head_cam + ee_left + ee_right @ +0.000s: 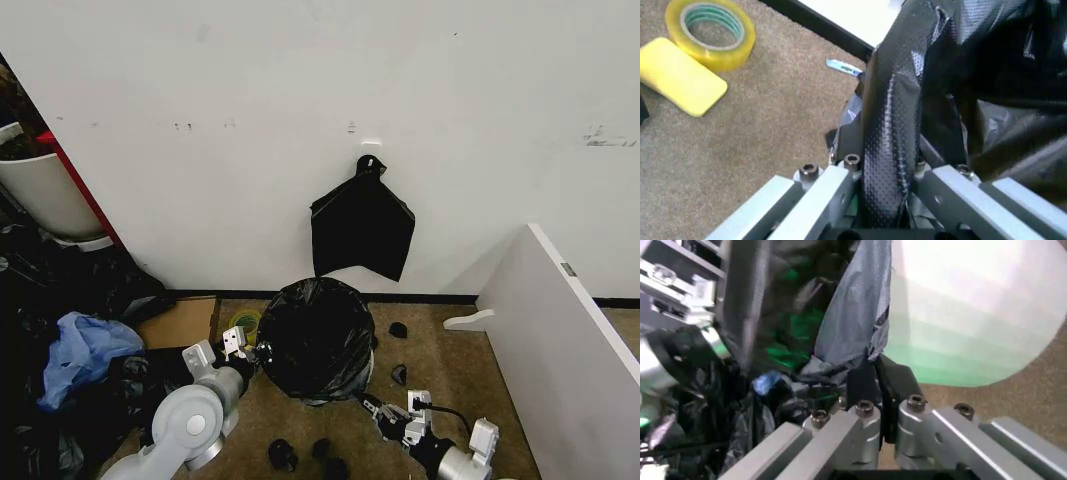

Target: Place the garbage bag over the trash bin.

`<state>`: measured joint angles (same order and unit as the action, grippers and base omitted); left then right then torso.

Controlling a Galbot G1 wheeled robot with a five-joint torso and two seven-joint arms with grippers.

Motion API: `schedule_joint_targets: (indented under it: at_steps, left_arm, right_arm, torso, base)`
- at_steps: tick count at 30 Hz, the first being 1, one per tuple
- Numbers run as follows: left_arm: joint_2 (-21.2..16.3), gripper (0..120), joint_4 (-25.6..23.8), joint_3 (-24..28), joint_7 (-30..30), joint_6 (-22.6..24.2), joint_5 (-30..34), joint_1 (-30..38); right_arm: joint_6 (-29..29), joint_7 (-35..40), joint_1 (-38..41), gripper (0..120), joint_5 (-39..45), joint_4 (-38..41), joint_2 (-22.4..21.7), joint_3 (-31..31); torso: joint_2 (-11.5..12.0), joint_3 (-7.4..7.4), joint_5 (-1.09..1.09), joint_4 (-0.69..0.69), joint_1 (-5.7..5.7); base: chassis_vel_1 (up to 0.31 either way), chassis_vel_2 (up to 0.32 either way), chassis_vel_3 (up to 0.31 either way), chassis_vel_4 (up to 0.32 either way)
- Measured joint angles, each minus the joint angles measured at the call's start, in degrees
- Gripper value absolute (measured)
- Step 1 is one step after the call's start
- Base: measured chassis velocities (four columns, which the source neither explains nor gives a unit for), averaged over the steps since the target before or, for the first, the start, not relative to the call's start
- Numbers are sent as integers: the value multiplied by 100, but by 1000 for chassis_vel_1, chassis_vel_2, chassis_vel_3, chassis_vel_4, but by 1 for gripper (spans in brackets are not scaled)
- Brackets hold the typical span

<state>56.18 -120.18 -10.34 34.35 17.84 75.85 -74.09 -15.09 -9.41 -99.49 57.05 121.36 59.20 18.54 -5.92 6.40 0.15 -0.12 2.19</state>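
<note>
Both fingers (840,180) of the left gripper (883,175) are pinched together on a fold of the garbage bag (315,335), seen close in the left wrist view as a ridge of glossy, dimpled black plastic (897,125) running up from between them. The right gripper (883,400) at the bag's lower right edge has its jaws closed on a thin flap of the same plastic (853,315).

The garbage bag is draped over the trash bin (973,315), covering its rim and only part of its side, its long axis upright and its mouth facing up. In the head view the bin stands on the brown carpet just in front of the white wall, between the two grippers, the left gripper (240,345) touching its left side and the right gripper (375,408) low at its right. Bare white bin wall shows beside the bag in the right wrist view.

A flat black bag with a knotted top (362,225) hangs on the wall directly above. A roll of yellow tape (710,32) and a yellow block (680,75) lie on the carpet to the left, and a blue plastic bag (85,350) lies farther left. No readable writing is visible.
</note>
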Motion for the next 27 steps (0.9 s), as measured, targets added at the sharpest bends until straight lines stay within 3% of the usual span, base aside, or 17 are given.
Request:
schedule_joint_targets:
  at_steps: [7, 15, 22, 24, 25, 27]
  left_arm:
    - [16, 1, -76, 33, 44, 12, 23, 14]
    - [5, 1, -76, 32, 65, 17, 26, 23]
    - [93, 1, 139, 42, 166, -41, -29, 83]
    - [97, 1, 155, 43, 176, -47, -31, 89]
    - [105, 1, 189, 43, 198, -60, -34, 103]
    - [114, 1, 245, 42, 246, -98, -55, 126]
  right_arm:
    - [-35, 448, 336, 0, -646, -478, 38, -209]
    - [36, 363, 342, 1, -966, -533, 53, -299]
    - [191, 321, 62, 28, -1189, -273, -46, -10]
    - [188, 321, 35, 30, -1189, -252, -55, 14]
    - [177, 321, -58, 40, -1196, -169, -76, 92]
    - [134, 423, -293, 46, -1269, 108, -92, 267]
  torso:
    - [0, 0, 1, 0, 0]
    - [0, 0, 1, 0, 0]
    - [0, 0, 0, 0, 0]
    - [0, -1, 0, 0, 0]
    - [0, 0, 0, 0, 0]
    - [0, -1, 0, 0, 0]
  base:
    - [0, 0, 0, 0]
    - [0, 0, 0, 0]
    - [0, 0, 0, 0]
    - [0, 0, 0, 0]
    - [0, 0, 0, 0]
    - [0, 0, 0, 0]
